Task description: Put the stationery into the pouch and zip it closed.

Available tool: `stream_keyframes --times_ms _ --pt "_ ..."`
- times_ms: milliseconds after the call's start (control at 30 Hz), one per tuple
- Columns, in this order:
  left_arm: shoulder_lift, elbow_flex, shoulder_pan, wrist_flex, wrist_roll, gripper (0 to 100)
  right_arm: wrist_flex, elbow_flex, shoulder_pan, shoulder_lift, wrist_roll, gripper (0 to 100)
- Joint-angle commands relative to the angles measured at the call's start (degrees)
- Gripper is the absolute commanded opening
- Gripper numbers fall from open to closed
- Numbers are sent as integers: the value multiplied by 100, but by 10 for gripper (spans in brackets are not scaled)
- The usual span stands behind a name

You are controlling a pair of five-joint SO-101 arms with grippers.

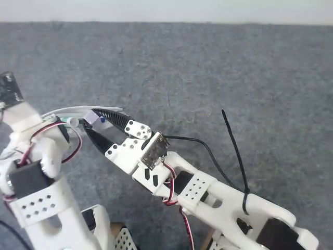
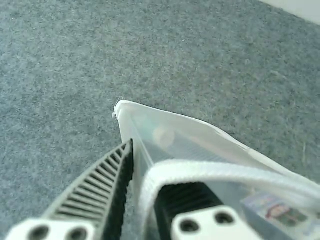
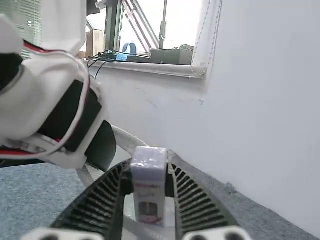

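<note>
From above, the right gripper (image 1: 89,123) has its fingers closed on a small lavender box (image 1: 93,117), held in the open mouth of the translucent pouch (image 1: 67,111) at the left arm (image 1: 31,172), over the grey carpet (image 1: 234,67). At the left wrist, the left gripper (image 2: 145,170) pinches the pouch (image 2: 190,145) wall near its white rim, 1 finger on each side; a printed card (image 2: 275,210) lies inside. At the right wrist, the right gripper (image 3: 148,172) clamps the lavender box (image 3: 148,195) upright between 2 fingers, with the pouch rim (image 3: 131,141) just behind it.
</note>
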Motion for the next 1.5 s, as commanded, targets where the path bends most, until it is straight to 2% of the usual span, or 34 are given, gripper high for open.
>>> stream_keyframes --times_ms 0,133,267,533,767,933,1033,1300,1467 --pt "-264 -92 9 -237 -79 12 -84 -334 -13 -57 -35 39" --pt "-264 -92 9 -237 -79 12 136 -316 -40 -57 -35 127" --pt "-264 -92 9 -237 -79 12 338 -343 -40 -66 -484 127" --pt "-290 -31 9 -281 -88 12 400 -123 -40 -602 -510 127" --pt "-290 -13 -9 -290 -88 12 1640 -9 -13 -1429 -554 127" --pt "-290 -13 -308 -369 -88 12 2668 149 13 -2185 -1099 128" --pt "-264 -4 -369 -413 -79 12 3398 141 180 -2571 -1143 129" --pt "-273 75 -378 -440 -79 12 4453 -18 813 -3055 -1125 129" --pt "-264 84 -519 -440 -70 12 5701 -580 1024 -3055 -1134 129"
